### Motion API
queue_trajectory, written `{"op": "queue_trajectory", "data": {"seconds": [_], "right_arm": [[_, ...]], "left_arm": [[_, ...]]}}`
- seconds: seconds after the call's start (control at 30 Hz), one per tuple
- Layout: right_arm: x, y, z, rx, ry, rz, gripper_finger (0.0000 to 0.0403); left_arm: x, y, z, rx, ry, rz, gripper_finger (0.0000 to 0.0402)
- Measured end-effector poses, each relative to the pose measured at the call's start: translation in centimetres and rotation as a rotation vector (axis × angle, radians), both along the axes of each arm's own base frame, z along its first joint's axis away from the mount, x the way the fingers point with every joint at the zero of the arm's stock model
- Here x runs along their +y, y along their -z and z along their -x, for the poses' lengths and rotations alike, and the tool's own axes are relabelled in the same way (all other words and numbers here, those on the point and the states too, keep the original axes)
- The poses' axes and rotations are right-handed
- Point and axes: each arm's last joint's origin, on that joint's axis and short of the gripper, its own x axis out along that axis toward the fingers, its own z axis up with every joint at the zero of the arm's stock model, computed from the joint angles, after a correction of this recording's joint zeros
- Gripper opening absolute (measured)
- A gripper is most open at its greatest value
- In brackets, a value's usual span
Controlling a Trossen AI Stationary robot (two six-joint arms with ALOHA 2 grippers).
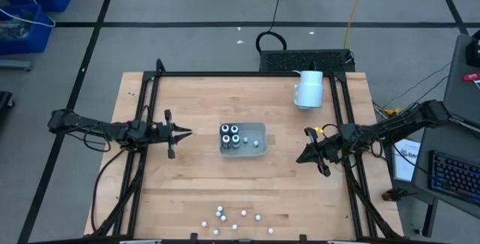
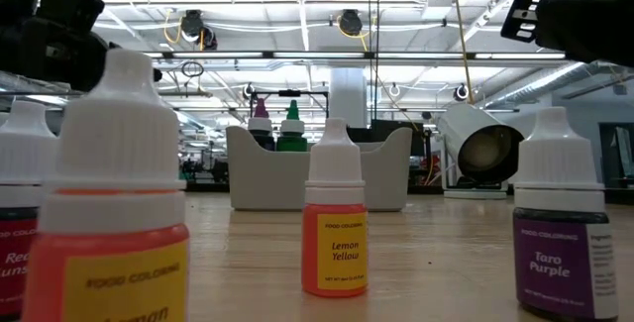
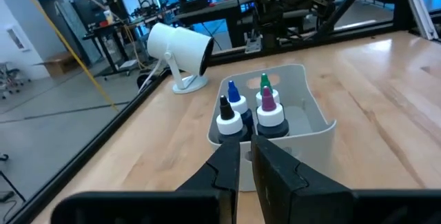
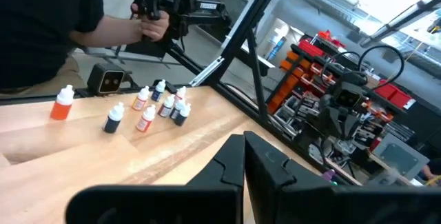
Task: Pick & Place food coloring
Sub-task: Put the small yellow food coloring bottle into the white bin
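Judging four dark white-capped jars (image 1: pixel 230 136) already set in the pale grey tray (image 1: pixel 259 128) mid-bench, I hold the left gripper (image 1: pixel 186 132) nearly shut, empty, the right gripper (image 1: pixel 303 157) shut, empty; next: fetch tiny bottles (image 1: pixel 232 218) from the near edge.

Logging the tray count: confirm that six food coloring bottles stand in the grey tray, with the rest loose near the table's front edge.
Yes, six: the high view shows six bottles standing in the grey tray. The rest do lie loose near the table's front edge.

"Lemon Yellow" btl (image 2: pixel 335 225); "Taro Purple" btl (image 2: pixel 561 228)
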Motion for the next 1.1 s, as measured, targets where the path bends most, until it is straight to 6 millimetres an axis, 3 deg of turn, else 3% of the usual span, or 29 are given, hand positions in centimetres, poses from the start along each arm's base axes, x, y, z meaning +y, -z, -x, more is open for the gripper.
{"op": "queue_trajectory", "data": {"seconds": [0.33,0.6,0.83,0.97,1.1], "right_arm": [[0.0,0.0,0.0,0.015,-0.002,-0.033,0.0],[-0.1,-1.2,0.1,-0.105,0.016,-0.062,0.0],[-1.0,-2.5,0.1,-0.169,0.297,-0.363,0.0],[-1.1,-2.5,0.1,-0.136,0.307,-0.487,0.0],[-1.2,-2.4,0.1,-0.121,0.313,-0.501,0.0]], "left_arm": [[0.0,0.0,0.0,-0.003,-0.002,0.022,0.0047],[0.0,-0.2,0.0,-0.034,-0.012,0.085,0.0047],[0.0,-0.1,0.0,-0.045,-0.031,0.248,0.0047],[0.0,0.2,0.0,-0.03,-0.043,0.318,0.0047],[0.0,0.9,0.1,0.037,-0.057,0.324,0.0047]]}}
